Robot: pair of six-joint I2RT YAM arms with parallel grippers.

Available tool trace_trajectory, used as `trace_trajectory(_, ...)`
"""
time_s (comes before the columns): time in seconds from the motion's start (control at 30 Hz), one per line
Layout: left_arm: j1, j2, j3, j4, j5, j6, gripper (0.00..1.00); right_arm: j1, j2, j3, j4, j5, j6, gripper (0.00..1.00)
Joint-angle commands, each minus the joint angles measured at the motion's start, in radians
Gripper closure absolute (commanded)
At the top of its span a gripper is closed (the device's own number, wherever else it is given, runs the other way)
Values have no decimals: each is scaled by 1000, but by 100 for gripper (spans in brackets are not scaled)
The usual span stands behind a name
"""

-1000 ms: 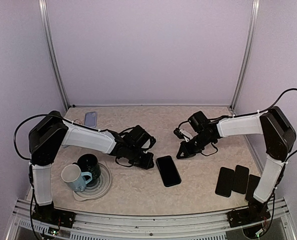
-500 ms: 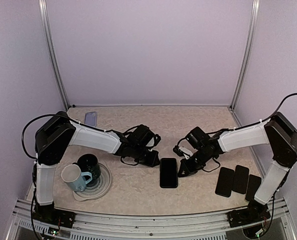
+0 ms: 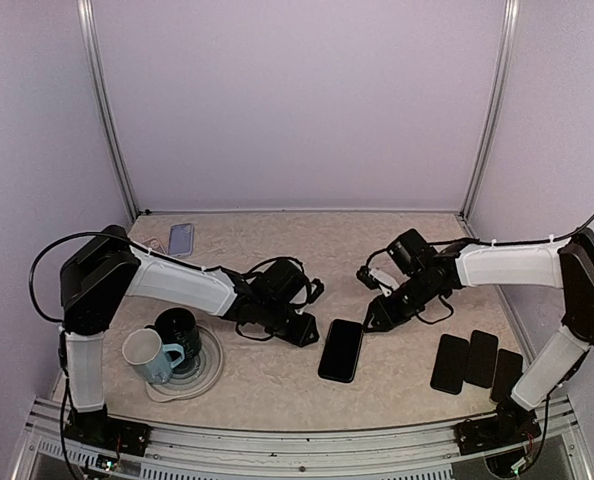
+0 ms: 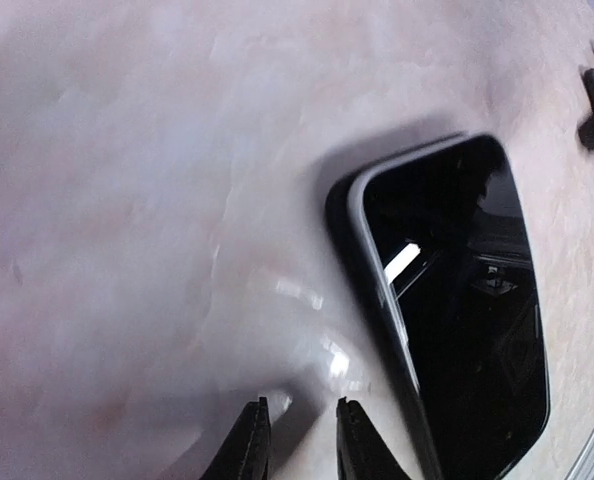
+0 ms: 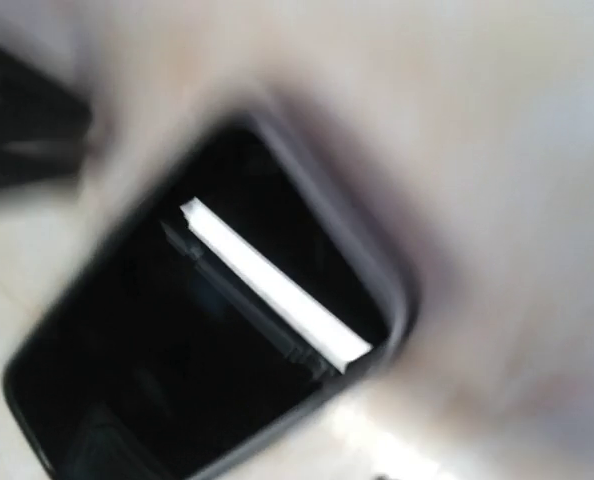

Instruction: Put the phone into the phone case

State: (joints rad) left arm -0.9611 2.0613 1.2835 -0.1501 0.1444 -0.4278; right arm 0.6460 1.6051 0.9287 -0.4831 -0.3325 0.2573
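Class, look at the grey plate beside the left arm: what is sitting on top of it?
On the plate sit a dark mug and a light blue mug. The plate surface beneath them is covered, and the dark mug's contents cannot be seen.

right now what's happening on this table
Two robot arms are working around a black phone lying flat on the table, screen up. The left gripper sits low beside the phone's left edge, its fingers nearly closed and holding nothing. The right gripper hovers near the phone's upper right corner, not gripping it. Three dark cases lie by the right arm's base.
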Motion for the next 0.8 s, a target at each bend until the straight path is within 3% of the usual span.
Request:
trace_trajectory(0.0, -49, -171, -130, 5, -37, 206, 67, -104, 57, 173, -23, -120, -272, 62)
trace_trajectory(0.1, -131, -298, -280, 135, -42, 373, 54, -163, 164, 287, -58, -191, -374, 53)
trace_trajectory(0.17, -182, -345, -351, 199, -65, 422, 53, -169, 232, 355, -79, -168, -403, 53)
trace_trajectory(0.27, -265, -362, -407, 269, -131, 506, 54, -168, 269, 365, -11, -264, -420, 57)
trace_trajectory(0.4, -359, -281, -387, 312, -256, 562, 62, -167, 275, 315, 68, -362, -462, 64)
trace_trajectory(0.57, -404, -129, -297, 274, -360, 554, 85, -157, 297, 281, 131, -402, -449, 76)
trace_trajectory(0.77, -400, -95, -302, 306, -347, 535, 88, -106, 345, 233, 196, -312, -404, 78)
